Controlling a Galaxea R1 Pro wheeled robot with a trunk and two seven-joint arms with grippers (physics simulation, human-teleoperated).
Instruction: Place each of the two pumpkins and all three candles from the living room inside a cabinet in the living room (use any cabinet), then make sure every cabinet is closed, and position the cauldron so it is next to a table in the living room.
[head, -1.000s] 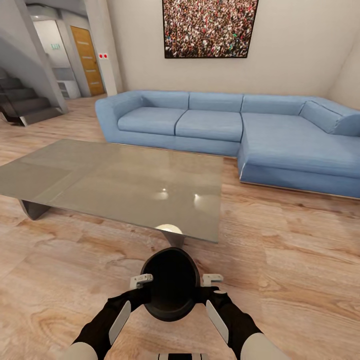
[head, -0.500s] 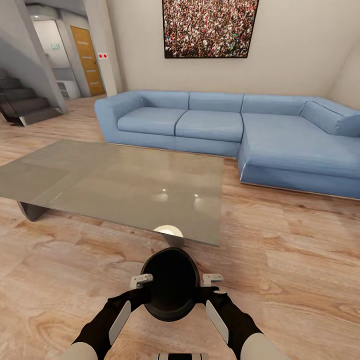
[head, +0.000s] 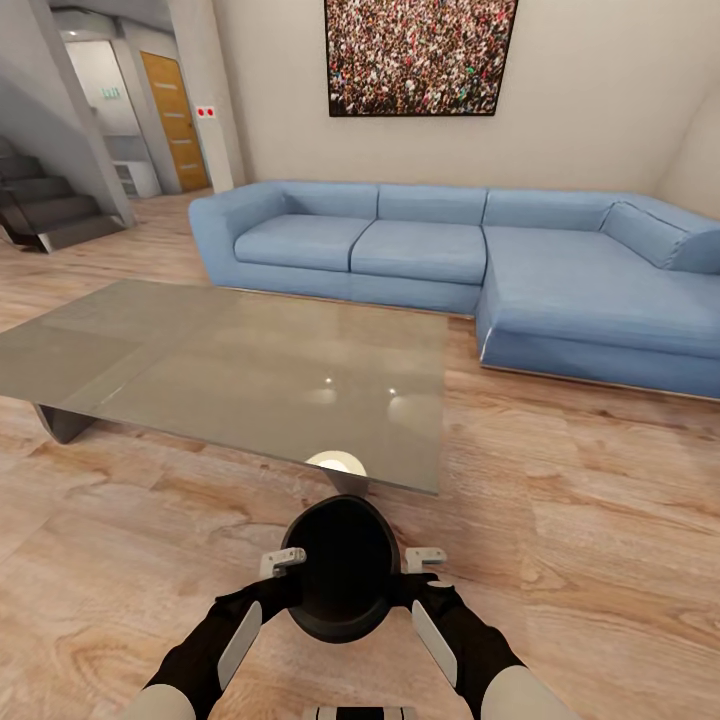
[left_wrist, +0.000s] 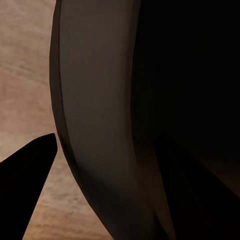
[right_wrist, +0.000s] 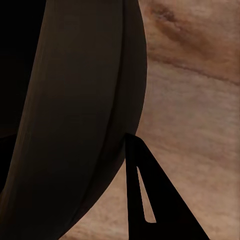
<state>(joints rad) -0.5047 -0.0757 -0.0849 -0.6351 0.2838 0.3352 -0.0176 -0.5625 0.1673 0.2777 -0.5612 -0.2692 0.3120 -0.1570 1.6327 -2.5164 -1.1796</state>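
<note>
Both grippers, left gripper (head: 283, 562) and right gripper (head: 424, 558), clamp the black cauldron (head: 342, 580) between them by its rim above the wood floor (head: 590, 540), with the table (head: 230, 370) close ahead at twelve o'clock, its near edge just beyond the pot.

Evenly lit, bright, soft render light in head view; no hard shadows on floor (head: 600, 520). Glossy surface (head: 250, 360) showing pale glare spots near its close edge, plus faint wall reflections. Sharp throughout, slight wide-angle stretch toward corners; staircase (head: 45, 205) side dimmer. Cauldron (head: 343, 580) interior reading near-black, no detail inside. Both wrist views dim and low-contrast: cauldron wall (left_wrist: 100, 125) very close, soft-edged, fading to pure black. Wood floor (right_wrist: 200, 100) behind slightly blurred, warm-toned. Finger silhouettes black, featureless.
</note>
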